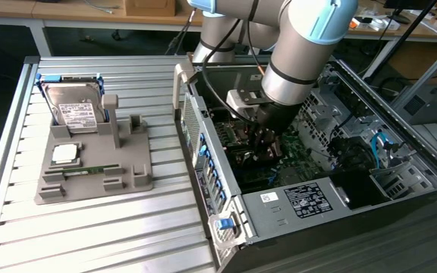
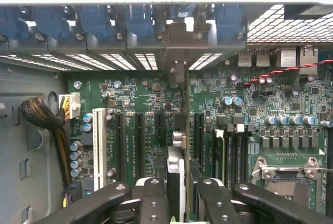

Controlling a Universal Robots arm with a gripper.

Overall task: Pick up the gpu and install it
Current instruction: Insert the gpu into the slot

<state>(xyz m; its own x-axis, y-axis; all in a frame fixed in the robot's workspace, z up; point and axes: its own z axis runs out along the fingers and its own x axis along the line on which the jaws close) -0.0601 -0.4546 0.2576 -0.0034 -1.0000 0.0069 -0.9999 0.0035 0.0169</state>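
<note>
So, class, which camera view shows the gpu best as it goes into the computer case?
The wrist view: the gpu is seen edge-on between the end effector fingers, standing over the motherboard slots. In the exterior view the arm reaches into the computer case, and the card is too dark and hidden to make out.

The arm (image 1: pixel 302 51) descended steeply from the upper edge of the exterior view, its grey links with light-blue joint caps angled down toward the exterior view's left. The wrist pointed downward, and a black cable ran along it. The tool (image 2: pixel 178 195) stood partly closed, its two black fingers (image 2: pixel 151 198) set close on either side of a thin, upright gpu (image 2: pixel 179 177) gripped edge-on between them.
</note>
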